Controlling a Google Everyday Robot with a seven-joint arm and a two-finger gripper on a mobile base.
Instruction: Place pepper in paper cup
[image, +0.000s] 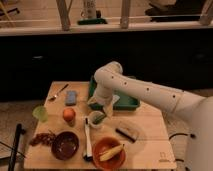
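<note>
— Where is your gripper?

— My gripper (101, 111) hangs low over the wooden table (145, 145), just above the paper cup (93, 123) and right in front of the green tray (129, 103). My white arm (145, 92) reaches in from the right and bends down to it.

— Open or closed?

— I cannot tell. The wrist covers that part, and the view from here does not settle it.

— And the pepper?

— The pepper (98, 118) shows as a dark green sliver at the mouth of the paper cup, directly under my gripper. It looks to be inside the rim, leaning toward the cup's right side. Whether I am touching it, I cannot say.

— What stands around the cup?

— An orange-red fruit (69, 115) sits just to its left, near but apart. Farther left, by the table's edge, is a yellow-green cup (40, 113). A white-handled utensil (87, 140) lies in front of the paper cup, running toward the near edge between a dark bowl (65, 145) and an orange bowl (97, 150). A banana (112, 151) lies in the orange bowl.

— Anything else?

— A dark, flat block (127, 132) lies to the right of the paper cup. At the back left are a piece of metal cutlery (58, 93) and a blue-grey slab (71, 97), side by side. A reddish-brown heap (42, 138) rests at the left edge beside the dark bowl.
</note>
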